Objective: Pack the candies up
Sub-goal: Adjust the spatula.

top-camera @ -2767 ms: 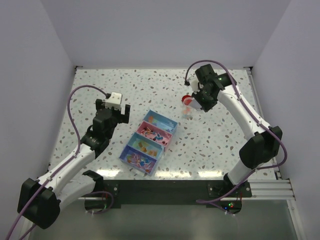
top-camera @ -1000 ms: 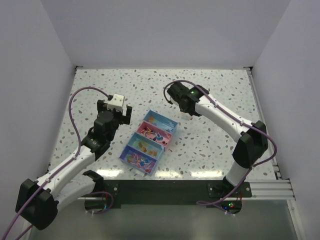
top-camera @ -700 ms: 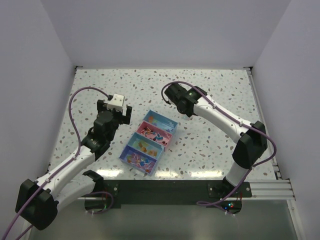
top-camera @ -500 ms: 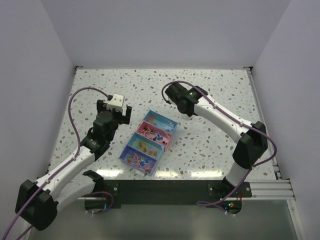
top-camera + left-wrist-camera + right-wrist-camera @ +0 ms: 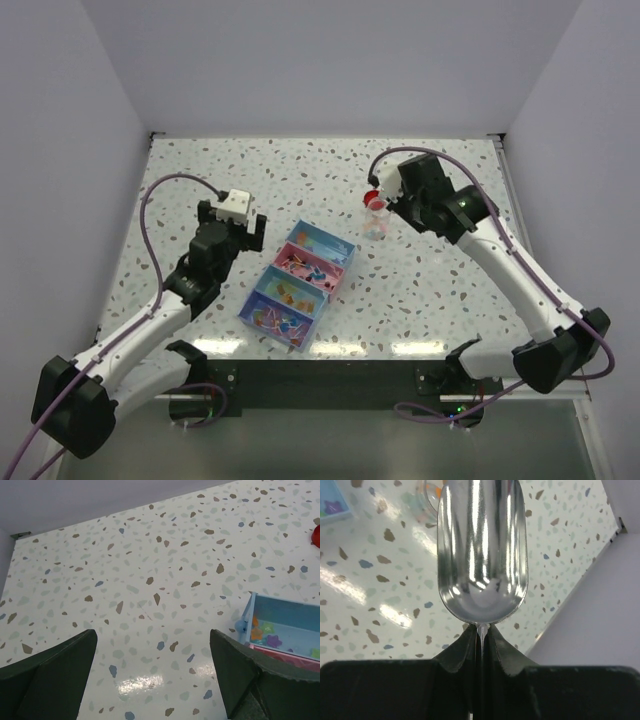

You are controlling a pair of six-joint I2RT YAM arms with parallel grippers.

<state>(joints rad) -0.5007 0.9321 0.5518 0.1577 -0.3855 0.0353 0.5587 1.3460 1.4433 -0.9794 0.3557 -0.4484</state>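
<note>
Speckled table (image 5: 150,580) shows between the fingers (image 5: 50,675) of the left gripper (image 5: 152,647), spread wide and holding nothing. The tray (image 5: 251,607) with the candies (image 5: 256,634) sits just off the right finger. The right gripper (image 5: 481,635), pinched narrow, clamps the handle of a metal scoop (image 5: 481,550), its bowl empty, with a clear jar (image 5: 427,495) beyond its tip.

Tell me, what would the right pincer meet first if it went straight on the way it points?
Probably the small clear jar, just beyond the tip of the metal scoop in the right pincer; depth is unclear.
</note>
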